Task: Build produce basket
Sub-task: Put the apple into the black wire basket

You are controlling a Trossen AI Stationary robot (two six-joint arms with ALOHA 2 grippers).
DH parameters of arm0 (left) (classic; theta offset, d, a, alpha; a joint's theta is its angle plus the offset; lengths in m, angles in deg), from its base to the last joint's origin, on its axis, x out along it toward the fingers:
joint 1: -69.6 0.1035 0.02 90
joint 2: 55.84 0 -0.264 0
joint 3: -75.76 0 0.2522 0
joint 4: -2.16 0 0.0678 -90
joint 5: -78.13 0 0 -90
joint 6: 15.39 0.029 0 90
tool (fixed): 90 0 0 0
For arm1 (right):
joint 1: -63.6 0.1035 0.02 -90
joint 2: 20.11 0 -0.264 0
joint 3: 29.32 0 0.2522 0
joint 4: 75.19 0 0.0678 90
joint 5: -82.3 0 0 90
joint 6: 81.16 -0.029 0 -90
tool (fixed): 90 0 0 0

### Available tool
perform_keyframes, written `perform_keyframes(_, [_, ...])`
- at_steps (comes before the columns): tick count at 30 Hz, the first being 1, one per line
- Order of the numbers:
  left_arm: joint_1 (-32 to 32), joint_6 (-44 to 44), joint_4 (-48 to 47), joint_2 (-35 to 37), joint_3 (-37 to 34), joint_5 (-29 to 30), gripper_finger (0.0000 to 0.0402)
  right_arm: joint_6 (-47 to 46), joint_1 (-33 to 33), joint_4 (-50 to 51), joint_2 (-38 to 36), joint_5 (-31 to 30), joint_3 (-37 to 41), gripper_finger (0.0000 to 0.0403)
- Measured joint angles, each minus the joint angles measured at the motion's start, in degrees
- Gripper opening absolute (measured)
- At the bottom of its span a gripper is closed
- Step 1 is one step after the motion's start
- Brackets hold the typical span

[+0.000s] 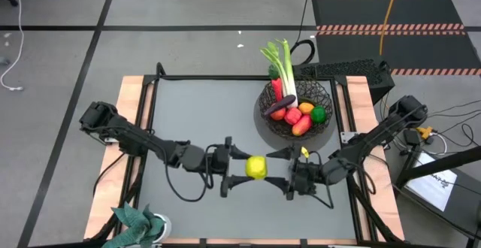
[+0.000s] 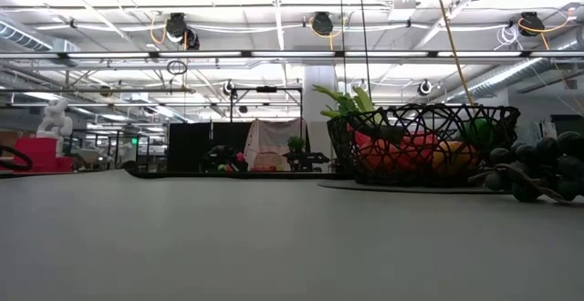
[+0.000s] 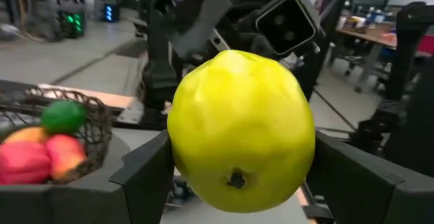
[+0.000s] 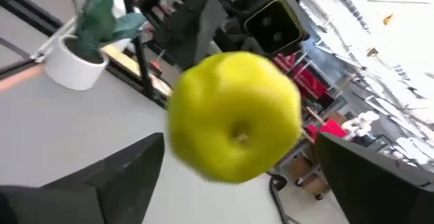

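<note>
Several fruits [image 1: 299, 116], leek [image 1: 284, 71] in basket [image 1: 325, 90].

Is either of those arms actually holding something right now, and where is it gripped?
The left gripper holds the yellow fruit by its sides, a finger on each flank. The right gripper faces it, open, not touching.

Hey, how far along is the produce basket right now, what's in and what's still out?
Done: the basket already holds a leek, red fruits, an orange one and a green one. In hand: the yellow fruit sits mid-table between both arms, clamped by the left gripper, with the right gripper open around it, a handover. Left: getting it into the basket, and the dark grapes beside the basket.
</note>
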Motion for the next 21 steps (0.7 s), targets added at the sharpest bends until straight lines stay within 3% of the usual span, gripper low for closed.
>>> perform_keyframes(4, [0.19, -1.43, -1.91, 0.0, 0.0, -2.56, 0.031, 1.32, -0.58, -4.43, 1.84, 1.31, 0.02, 0.0397])
perform_keyframes(21, [0.58, -0.57, -3.72, 0.0, 0.0, -3.91, 0.0313, -10.44, -6.54, -5.04, 4.0, 12.51, 0.04, 0.0385])
